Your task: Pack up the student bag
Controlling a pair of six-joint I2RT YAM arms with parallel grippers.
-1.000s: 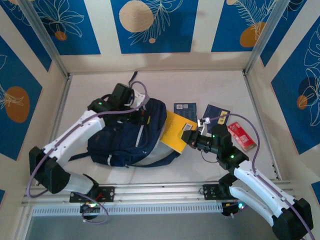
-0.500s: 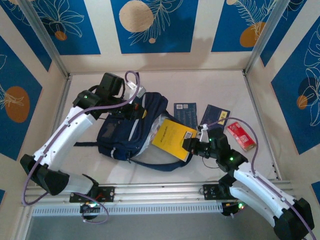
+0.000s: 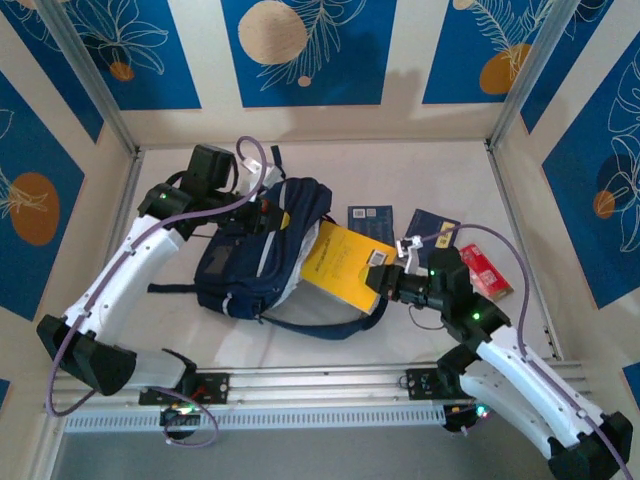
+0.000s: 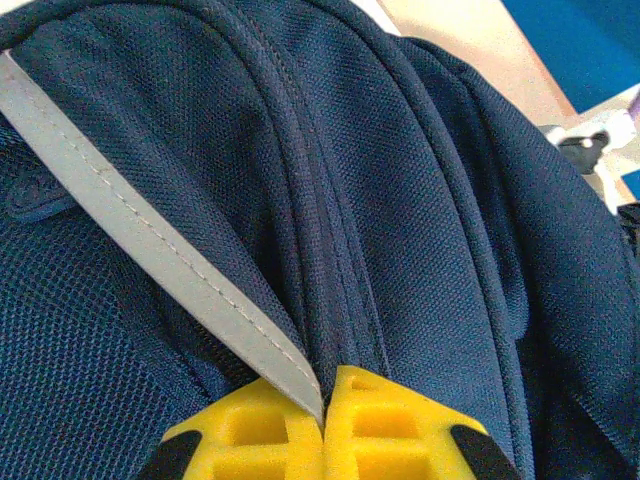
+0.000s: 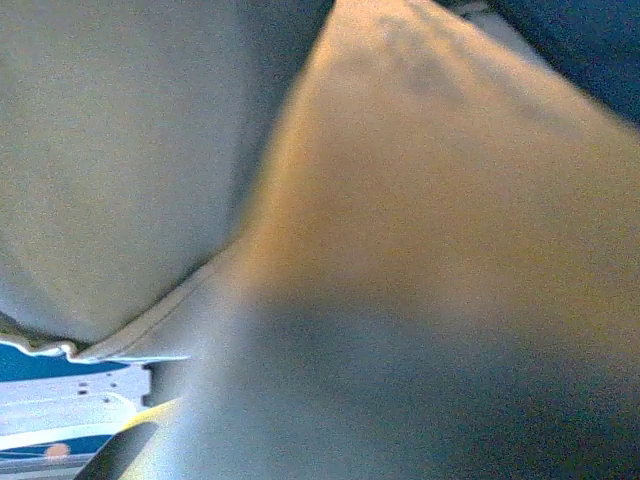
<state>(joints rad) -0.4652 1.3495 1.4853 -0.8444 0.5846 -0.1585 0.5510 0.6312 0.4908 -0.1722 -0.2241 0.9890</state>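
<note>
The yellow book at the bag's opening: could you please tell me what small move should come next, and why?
Probably slide the yellow book a little further left into the bag. The right tool grips its right edge, most of it lies outside the opening, and the left tool pinches the bag's fabric.

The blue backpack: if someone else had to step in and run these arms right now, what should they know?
Left gripper: shut on the student bag's fabric, beside a grey stripe near its top.
Right gripper: shut on the yellow book, whose far edge sits at the bag's open mouth.
Done: nothing visibly packed yet.
Left: slide the book in, then probably the two dark blue booklets and the red packet, which lie on the table to the right of the bag.
</note>
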